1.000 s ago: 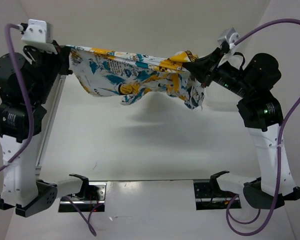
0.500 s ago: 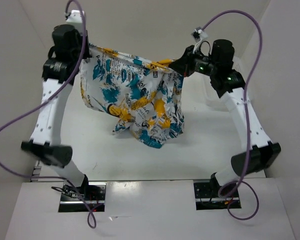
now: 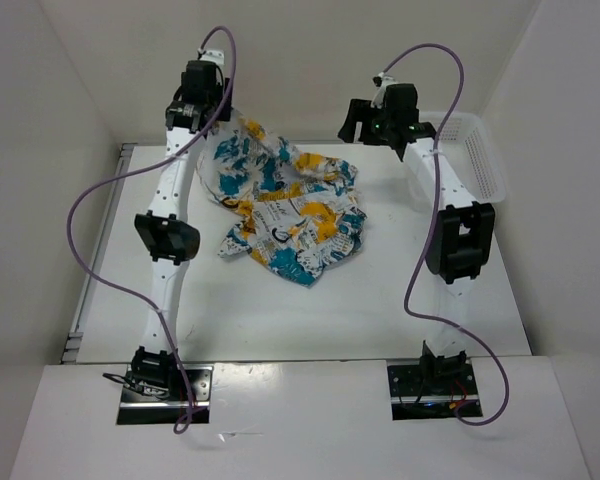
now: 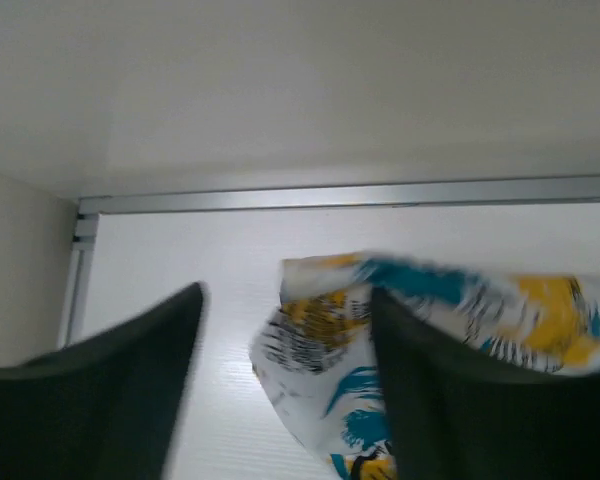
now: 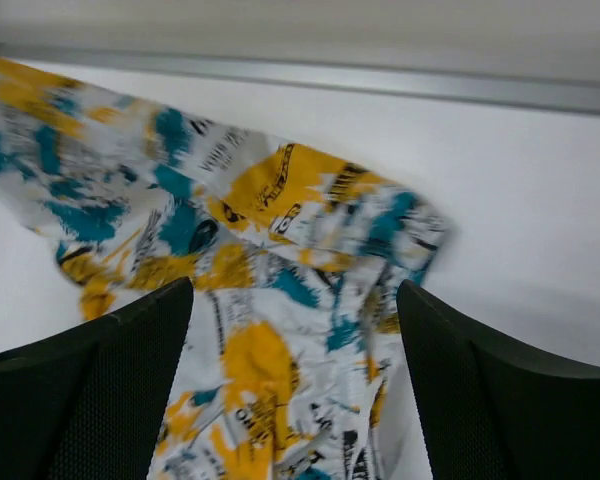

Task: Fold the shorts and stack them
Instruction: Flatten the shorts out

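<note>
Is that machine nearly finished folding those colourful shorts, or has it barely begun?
Barely begun, by the look of it. Done: nothing neat yet; the shorts lie in a rumpled heap on the table, with no clean fold showing. In hand: nothing, since the left claw and the right claw both hang open by the cloth, gripping none of it. Left: flattening, folding and stacking them.

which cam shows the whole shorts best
Top external: the shorts lie crumpled on the table with their full outline in view. The left wrist view catches only a blurred edge of them. The right wrist view shows a close, cropped patch of the print.
</note>
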`<action>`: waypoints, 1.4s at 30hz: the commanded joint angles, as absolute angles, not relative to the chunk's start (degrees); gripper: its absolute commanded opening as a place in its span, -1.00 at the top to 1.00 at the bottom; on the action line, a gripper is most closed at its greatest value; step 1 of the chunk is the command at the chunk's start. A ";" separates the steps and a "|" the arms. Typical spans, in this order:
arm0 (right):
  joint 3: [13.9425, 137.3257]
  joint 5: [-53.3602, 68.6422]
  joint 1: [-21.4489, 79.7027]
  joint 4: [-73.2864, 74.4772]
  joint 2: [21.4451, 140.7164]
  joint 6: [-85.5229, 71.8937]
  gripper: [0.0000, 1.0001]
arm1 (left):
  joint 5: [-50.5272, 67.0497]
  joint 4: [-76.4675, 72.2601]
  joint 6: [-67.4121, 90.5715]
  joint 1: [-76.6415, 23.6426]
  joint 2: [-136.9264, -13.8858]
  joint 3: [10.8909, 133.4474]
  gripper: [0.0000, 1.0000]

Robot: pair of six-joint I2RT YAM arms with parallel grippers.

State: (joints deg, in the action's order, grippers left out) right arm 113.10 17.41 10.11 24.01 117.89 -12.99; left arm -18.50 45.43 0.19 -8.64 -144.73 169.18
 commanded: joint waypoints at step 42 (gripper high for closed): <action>81.56 19.69 11.16 20.48 112.41 -8.53 -0.04 | 14.41 38.06 0.00 -10.20 -116.02 84.72 0.05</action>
State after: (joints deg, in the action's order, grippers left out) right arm 77.84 19.53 10.90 23.51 112.22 -6.39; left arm 9.74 39.77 0.45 -9.63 -114.65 81.78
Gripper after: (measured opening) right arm 0.586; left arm 0.537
